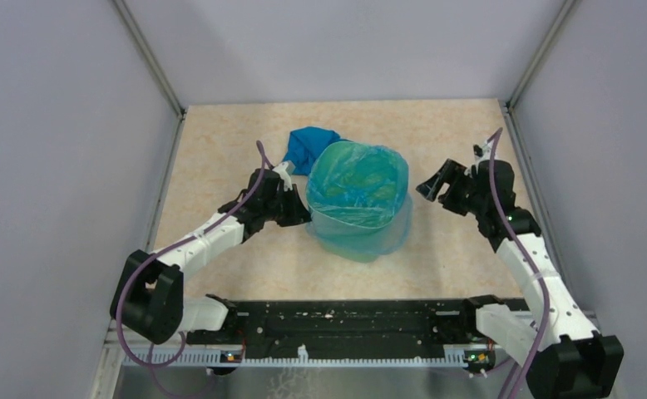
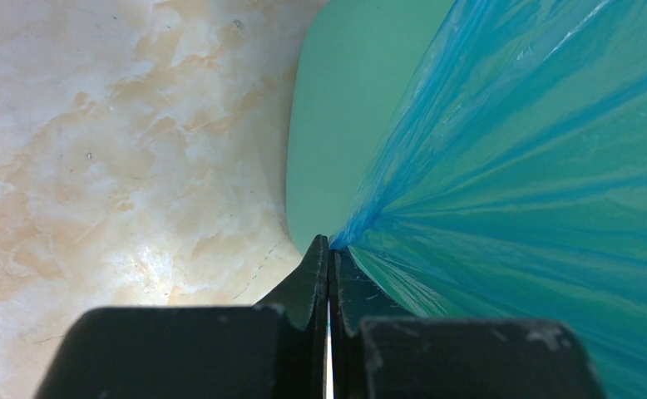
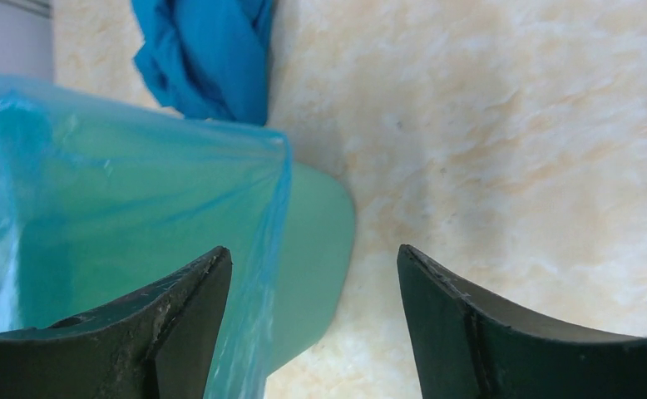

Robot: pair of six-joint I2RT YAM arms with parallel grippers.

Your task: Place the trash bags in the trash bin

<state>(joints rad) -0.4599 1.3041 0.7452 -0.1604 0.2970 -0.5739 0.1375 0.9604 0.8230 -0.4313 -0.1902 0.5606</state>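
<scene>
The mint-green trash bin [image 1: 368, 246] stands mid-table, lined with a translucent light-blue trash bag [image 1: 387, 166] whose edge is folded down over the rim. My left gripper [image 1: 303, 214] is at the bin's left side, shut on a pinch of the bag. In the left wrist view the film [image 2: 536, 166] gathers to a point at the fingertips [image 2: 329, 245], beside bare bin wall [image 2: 345, 125]. My right gripper [image 1: 433, 184] hangs open just right of the bin, holding nothing. In the right wrist view its jaws [image 3: 312, 249] stand wide before the bag's edge [image 3: 137, 183] and the bin wall [image 3: 316, 241].
A crumpled, darker blue bundle [image 1: 310, 145] lies on the table just behind the bin on the left, also seen as a blue bundle [image 3: 208, 58] in the right wrist view. Grey walls close in the marbled tabletop [image 1: 453, 133] on three sides.
</scene>
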